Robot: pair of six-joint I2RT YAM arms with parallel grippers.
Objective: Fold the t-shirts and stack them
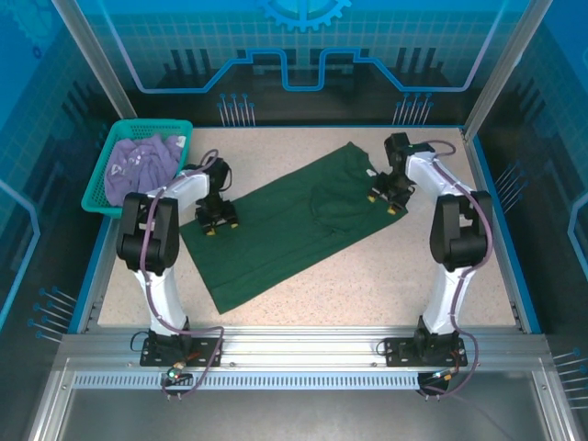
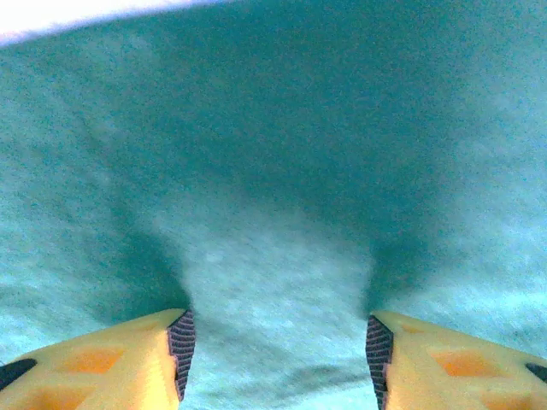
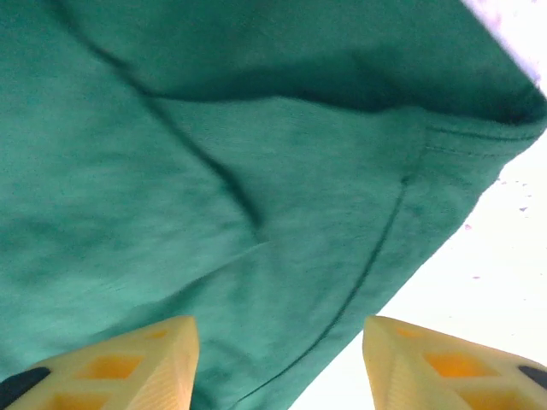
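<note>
Top external | green t-shirt [image 1: 285,225] lies flat | left gripper [image 1: 218,223] over its left end, right gripper [image 1: 387,197] over its right end, along its long axis | both stand with jaws apart above the cloth | lavender t-shirt [image 1: 138,165] in basket [image 1: 96,191] beyond its left end

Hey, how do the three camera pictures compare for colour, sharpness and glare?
Top external: evenly lit and sharp, and the green t-shirt reads dark green. Left wrist: it looks washed-out teal and soft, with a blown-out strip at the top left. Right wrist: truer green, crisp hem stitching, bare table overexposed to white.
</note>
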